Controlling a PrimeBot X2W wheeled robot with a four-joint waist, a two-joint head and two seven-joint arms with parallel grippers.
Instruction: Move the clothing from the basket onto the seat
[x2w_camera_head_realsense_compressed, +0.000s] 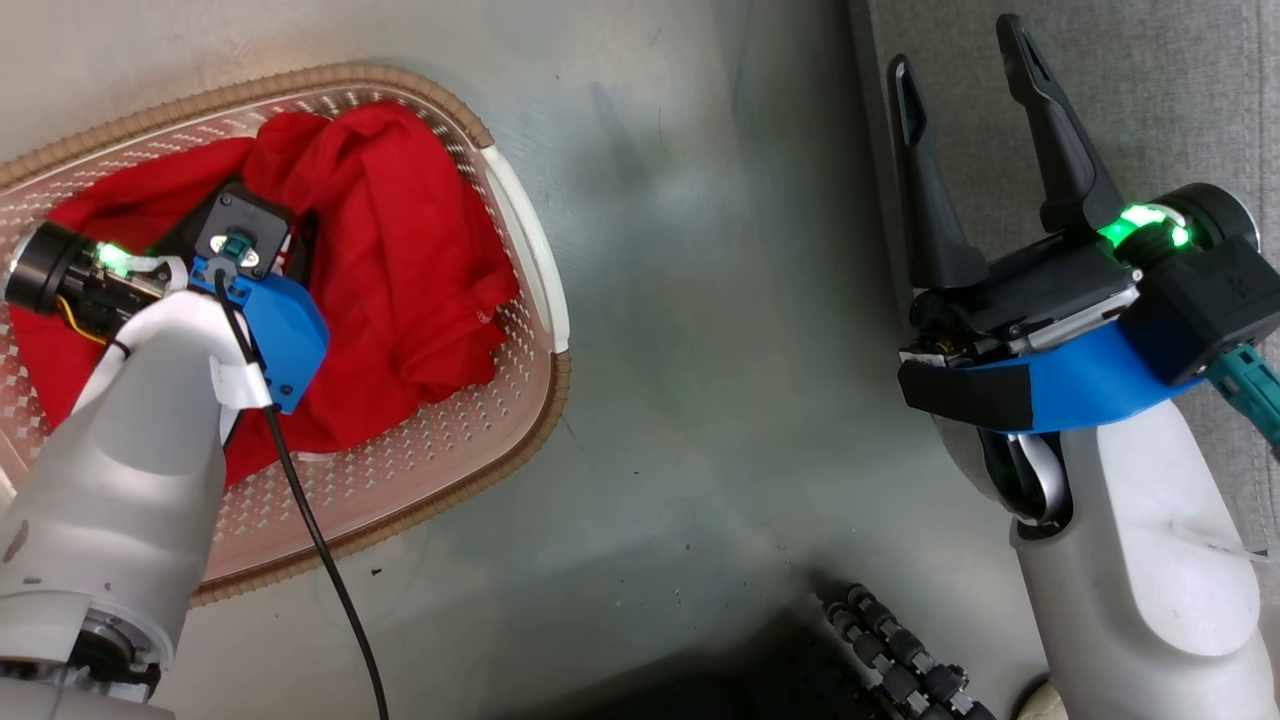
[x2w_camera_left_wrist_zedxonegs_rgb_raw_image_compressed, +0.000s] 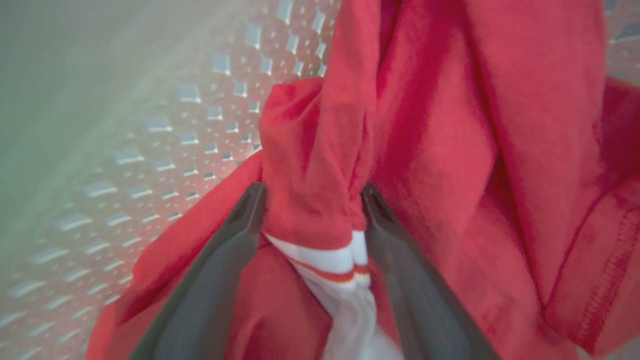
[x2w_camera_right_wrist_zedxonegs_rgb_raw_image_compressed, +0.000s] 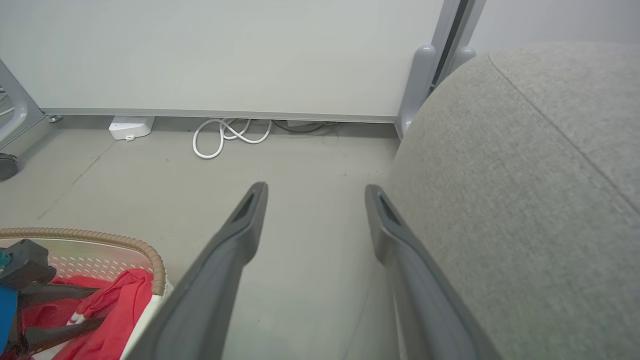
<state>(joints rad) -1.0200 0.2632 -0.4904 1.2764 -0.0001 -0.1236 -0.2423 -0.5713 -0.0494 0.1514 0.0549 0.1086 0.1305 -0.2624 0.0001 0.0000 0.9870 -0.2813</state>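
The clothing (x2w_camera_head_realsense_compressed: 400, 250) lies heaped inside the basket (x2w_camera_head_realsense_compressed: 400, 470), at the left of the scene, on the floor (x2w_camera_head_realsense_compressed: 700, 330). Your left gripper (x2w_camera_left_wrist_zedxonegs_rgb_raw_image_compressed: 310, 192) is down in the heap. Its dark fingers (x2w_camera_left_wrist_zedxonegs_rgb_raw_image_compressed: 225, 260) stand wide apart, straddling a bunched red fold whose white trim band (x2w_camera_left_wrist_zedxonegs_rgb_raw_image_compressed: 320, 257) sits between them. The fold touches both fingers; it is not pinched yet. Your right gripper (x2w_camera_head_realsense_compressed: 955, 45) hangs at the right, jaws wide with nothing between them, just beside the left side of the seat (x2w_camera_right_wrist_zedxonegs_rgb_raw_image_compressed: 525, 175).

The cloth is soft, creased and stitched along its hem. The basket is cream perforated plastic with a brown woven-look rim (x2w_camera_head_realsense_compressed: 330, 75) and a white handle (x2w_camera_head_realsense_compressed: 533, 250). The seat is light-grey woven fabric with a rounded corner and a stitched seam.

The left wrist view gives you the trim band and the hem at close range. The right wrist view gives you the far wall (x2w_camera_right_wrist_zedxonegs_rgb_raw_image_compressed: 225, 50), with a looped white cable (x2w_camera_right_wrist_zedxonegs_rgb_raw_image_compressed: 225, 135) and a small white box (x2w_camera_right_wrist_zedxonegs_rgb_raw_image_compressed: 131, 127) at its foot. The head view sets basket and seat well apart.
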